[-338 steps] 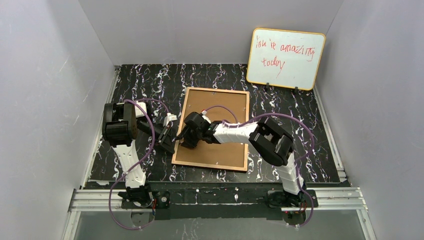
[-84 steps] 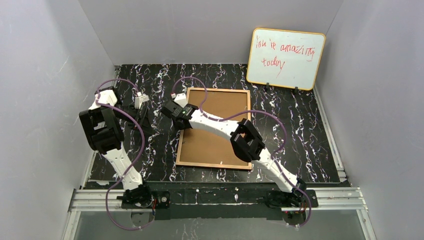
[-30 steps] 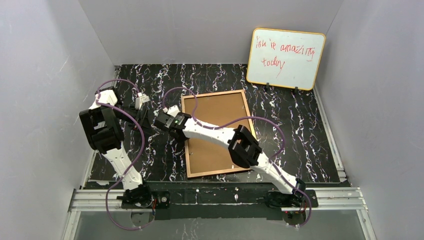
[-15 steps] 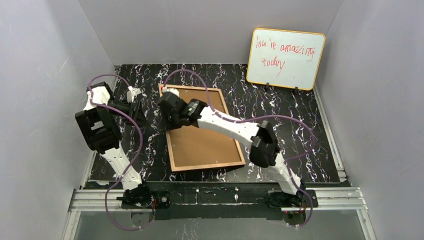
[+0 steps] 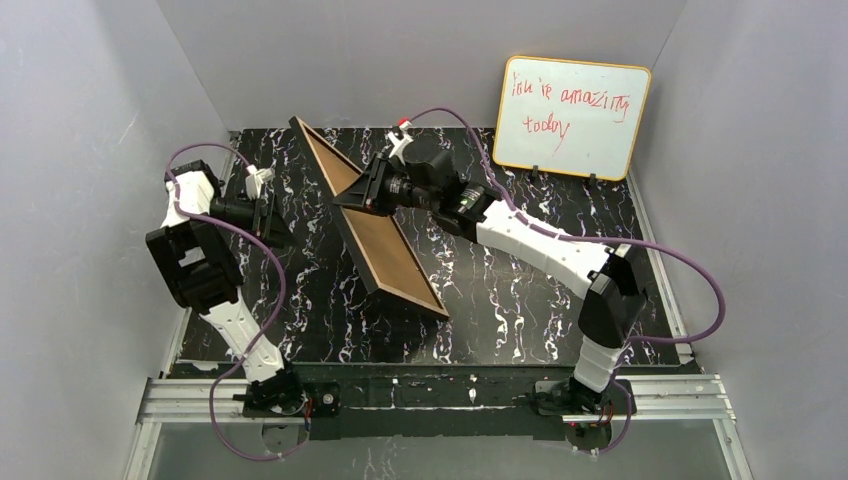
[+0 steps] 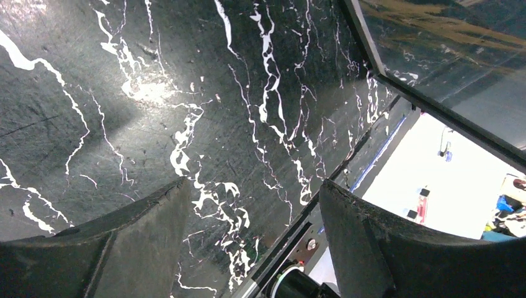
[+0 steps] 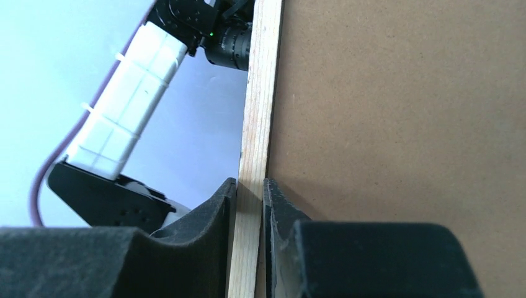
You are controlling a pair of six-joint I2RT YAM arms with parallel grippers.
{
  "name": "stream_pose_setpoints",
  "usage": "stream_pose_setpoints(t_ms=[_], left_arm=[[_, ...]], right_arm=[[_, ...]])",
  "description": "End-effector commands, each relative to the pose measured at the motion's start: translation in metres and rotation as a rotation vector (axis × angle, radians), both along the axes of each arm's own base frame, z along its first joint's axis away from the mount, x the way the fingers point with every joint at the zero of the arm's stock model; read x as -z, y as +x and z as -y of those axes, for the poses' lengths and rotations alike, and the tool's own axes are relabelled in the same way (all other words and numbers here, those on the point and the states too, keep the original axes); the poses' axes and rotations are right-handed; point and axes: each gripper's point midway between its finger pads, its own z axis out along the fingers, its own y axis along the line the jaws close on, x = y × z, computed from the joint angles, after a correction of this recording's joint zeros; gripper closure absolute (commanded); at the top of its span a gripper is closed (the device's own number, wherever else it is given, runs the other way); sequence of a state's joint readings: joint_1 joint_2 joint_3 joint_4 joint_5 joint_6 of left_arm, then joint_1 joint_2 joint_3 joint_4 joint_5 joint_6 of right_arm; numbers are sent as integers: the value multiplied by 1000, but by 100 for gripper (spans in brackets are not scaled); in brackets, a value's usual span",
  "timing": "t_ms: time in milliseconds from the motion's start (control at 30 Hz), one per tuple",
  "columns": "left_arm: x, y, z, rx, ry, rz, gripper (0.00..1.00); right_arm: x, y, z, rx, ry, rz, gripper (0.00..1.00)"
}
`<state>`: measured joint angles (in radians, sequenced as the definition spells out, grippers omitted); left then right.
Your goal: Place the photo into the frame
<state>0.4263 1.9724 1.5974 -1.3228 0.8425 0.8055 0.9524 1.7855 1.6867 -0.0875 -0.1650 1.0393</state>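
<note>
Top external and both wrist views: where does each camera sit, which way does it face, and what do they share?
Top external: high and behind, looking down at the table; both arms show, the right claw holding the frame tilted on edge.
Left wrist: on the left arm, facing down at the table; the open left claw at the bottom, the frame's glass front upper right.
Right wrist: looks along the right claw, shut on the frame's wooden rail; the left arm shows beyond.
Shared: all three see the frame.
</note>
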Motion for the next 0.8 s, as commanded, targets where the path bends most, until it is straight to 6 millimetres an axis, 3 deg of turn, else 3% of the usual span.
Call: stream_pose_setpoints(t_ms=[0,167,333,467,633,767], left_arm=[[-36,3,16,-1,-26,73,27],[-64,12,40,31,-42,127,28],[-130,41,74,24,-59,282,29],[-169,70,104,-3,-27,395,30],[-188,85,141,31,-6,449,30],[-192,90,172,81,21,484,30]], right_arm=[[-96,-1,17,-20,350,30,98],[-111,8,32,-2,412,-21,97],[-103,19,39,17,415,-75,97],[-91,31,55,49,424,-119,97],[-74,36,69,66,375,-138,92],[-59,37,75,62,333,-161,84]])
